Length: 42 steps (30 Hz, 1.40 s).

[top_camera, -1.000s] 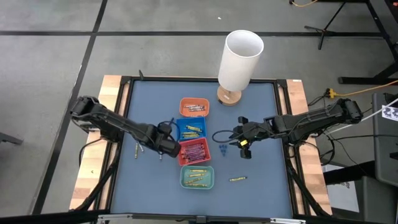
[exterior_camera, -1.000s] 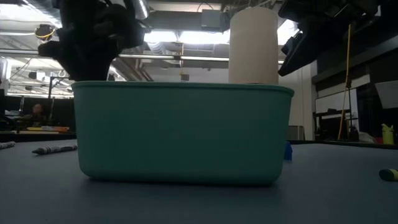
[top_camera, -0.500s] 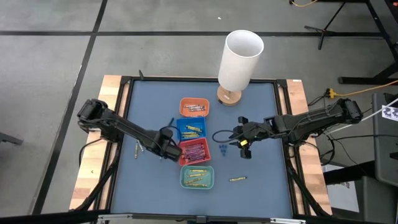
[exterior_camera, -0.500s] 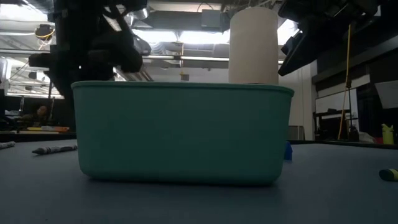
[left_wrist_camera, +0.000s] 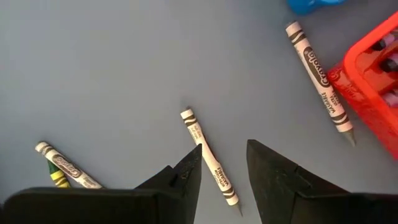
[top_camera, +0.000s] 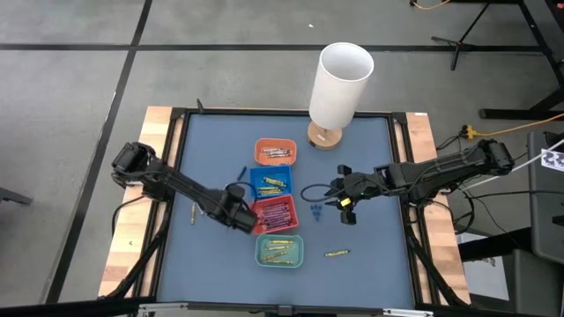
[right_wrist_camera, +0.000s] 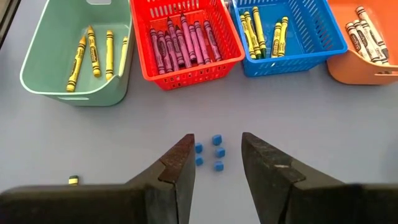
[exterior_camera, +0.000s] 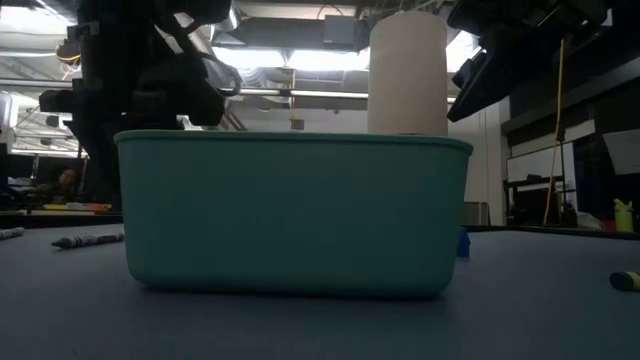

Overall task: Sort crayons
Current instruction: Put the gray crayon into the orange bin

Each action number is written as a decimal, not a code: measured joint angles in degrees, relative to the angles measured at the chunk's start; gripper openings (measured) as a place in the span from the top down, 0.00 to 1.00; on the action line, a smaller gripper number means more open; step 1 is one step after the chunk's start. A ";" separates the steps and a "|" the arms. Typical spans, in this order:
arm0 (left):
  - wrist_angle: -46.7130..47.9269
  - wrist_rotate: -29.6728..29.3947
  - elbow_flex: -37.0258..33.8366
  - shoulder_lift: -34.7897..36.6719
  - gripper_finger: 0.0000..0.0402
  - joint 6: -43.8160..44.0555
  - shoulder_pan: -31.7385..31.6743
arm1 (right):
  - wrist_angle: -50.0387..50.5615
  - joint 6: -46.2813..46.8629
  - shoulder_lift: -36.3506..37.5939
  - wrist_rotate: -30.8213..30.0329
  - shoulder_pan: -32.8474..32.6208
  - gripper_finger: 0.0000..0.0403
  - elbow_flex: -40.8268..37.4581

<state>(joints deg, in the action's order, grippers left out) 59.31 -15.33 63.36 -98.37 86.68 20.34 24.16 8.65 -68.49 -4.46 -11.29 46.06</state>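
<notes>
Red basket (top_camera: 276, 213) sits in the middle of the blue mat (top_camera: 361, 158), and everything else is placed from it. From above, four containers run in a line: an orange tray (top_camera: 275, 151) farthest back, a blue basket (top_camera: 270, 183) touching the red one, and a green tub (top_camera: 279, 251) on its near side.

The right wrist view reads their contents: purple crayons (right_wrist_camera: 183, 38) in the red basket, yellow crayons (right_wrist_camera: 93, 48) in the green tub, more yellow ones in the blue basket, grey-wrapped ones in the orange tray. It also shows small blue bits (right_wrist_camera: 214, 151) on the mat just right of the red basket.

The left wrist view shows loose grey-wrapped crayons (left_wrist_camera: 209, 163) on the mat left of the red basket, one nearly touching its corner; another, near the frame edge, overlaps a yellow-green stick that is mostly hidden.

At table height the green tub blocks nearly everything; behind it rise a white cylinder (exterior_camera: 407, 72) and dark arm shapes hard to tell apart.

Left gripper (top_camera: 236, 210) reaches in low, just left of the red basket, its fingers (left_wrist_camera: 183, 177) parted and empty over a loose crayon. Right gripper (top_camera: 339, 194) hovers right of the red basket, its fingers (right_wrist_camera: 177, 165) spread above the blue bits, holding nothing. One yellow crayon (top_camera: 336, 254) lies alone, right of the green tub.
</notes>
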 joint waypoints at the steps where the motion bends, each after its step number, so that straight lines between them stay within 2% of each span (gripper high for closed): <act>1: -0.25 -0.02 -0.44 0.00 0.73 0.28 0.19 | 0.02 0.00 0.00 -0.01 0.00 0.68 0.00; 6: -0.75 0.00 -4.17 0.00 0.73 3.87 1.43 | -0.02 0.00 0.00 -0.01 0.00 0.68 0.00; 12: -9.22 0.00 -8.53 0.00 0.73 4.46 1.84 | -0.02 0.01 0.00 -0.01 0.00 0.68 0.00; 17: -12.35 -0.20 -11.34 0.13 0.73 5.35 1.86 | -0.02 0.02 0.00 0.01 0.00 0.68 0.00; 33: -12.66 -0.20 -12.36 0.13 0.73 6.20 1.90 | -0.02 0.02 0.00 -0.01 0.00 0.68 0.00; 37: -12.74 -0.18 -12.36 0.11 0.77 6.20 1.90 | -0.02 0.02 0.00 0.00 0.01 0.68 0.00; 42: -12.96 -0.16 -12.36 0.07 0.86 6.13 1.90 | -0.02 0.02 0.00 0.00 0.01 0.68 0.00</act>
<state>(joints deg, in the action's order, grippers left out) 46.35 -15.49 51.00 -98.30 92.81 22.24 24.14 8.67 -68.49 -4.46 -11.28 46.06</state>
